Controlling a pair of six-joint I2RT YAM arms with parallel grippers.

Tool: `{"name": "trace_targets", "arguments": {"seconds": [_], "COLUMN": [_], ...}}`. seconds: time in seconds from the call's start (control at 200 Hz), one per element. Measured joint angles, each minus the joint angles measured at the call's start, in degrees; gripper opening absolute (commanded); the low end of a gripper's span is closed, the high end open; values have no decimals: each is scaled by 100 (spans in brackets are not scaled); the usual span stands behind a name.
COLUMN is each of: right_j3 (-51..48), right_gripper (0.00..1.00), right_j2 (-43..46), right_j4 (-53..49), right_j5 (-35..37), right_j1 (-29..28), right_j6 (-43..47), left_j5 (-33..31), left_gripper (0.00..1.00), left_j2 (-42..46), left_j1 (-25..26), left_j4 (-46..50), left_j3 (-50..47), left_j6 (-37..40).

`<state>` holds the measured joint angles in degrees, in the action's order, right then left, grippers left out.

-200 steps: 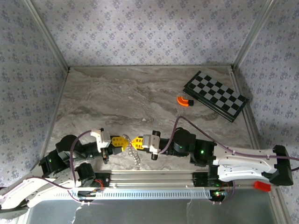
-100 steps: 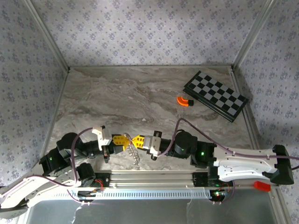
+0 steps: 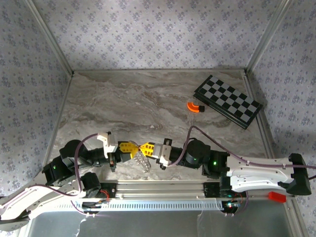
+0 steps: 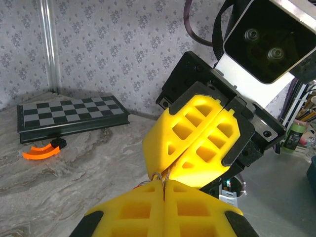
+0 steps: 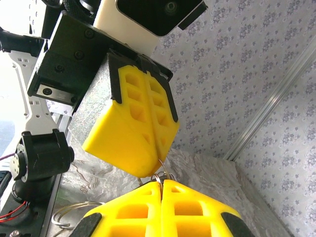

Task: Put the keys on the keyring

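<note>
My left gripper [image 3: 134, 147] and right gripper [image 3: 143, 147] meet tip to tip well above the table's near edge, both shut. Thin silver wire loops [image 4: 159, 176] of the keyring run into the closed seams of both. In the left wrist view my left gripper [image 4: 164, 183] points at the right one's yellow fingers [image 4: 197, 138]. In the right wrist view my right gripper [image 5: 161, 182] faces the left one's fingers [image 5: 133, 133], with the loops [image 5: 159, 176] between. The keyring's silvery bunch [image 3: 143, 163] hangs under the fingertips. The keys are hidden; I cannot make out a red head.
A black-and-white chequered board [image 3: 227, 101] lies at the back right, with an orange curved piece [image 3: 195, 107] beside its left corner. The arms' metal rail [image 3: 163, 190] runs along the near edge. Papered walls close in the left, back and right sides.
Both grippers have risen a little together, still tip to tip and shut. The hanging silver bunch is still under them.
</note>
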<state>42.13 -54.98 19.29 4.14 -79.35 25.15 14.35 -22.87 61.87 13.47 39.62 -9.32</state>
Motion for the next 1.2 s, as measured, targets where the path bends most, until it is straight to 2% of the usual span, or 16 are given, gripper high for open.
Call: {"name": "trace_targets", "arguments": {"seconds": [0.999,1.149,1.199], "right_j3": [-140,-142,-160], "right_gripper": [0,9,15], "right_j2": [9,26,74], "right_j4": [68,66,61], "right_j5": [133,105,68], "right_j1": [-111,-109,-98], "right_j6": [129,105,61], "left_j5": [-190,-188,-175], "left_gripper": [0,0,0], "left_j2": [74,83,105], "left_j1": [0,0,0], "left_j4": [-131,-212,-293], "left_j3": [-2,-35,-85], "left_j6": [-236,-269,-280]}}
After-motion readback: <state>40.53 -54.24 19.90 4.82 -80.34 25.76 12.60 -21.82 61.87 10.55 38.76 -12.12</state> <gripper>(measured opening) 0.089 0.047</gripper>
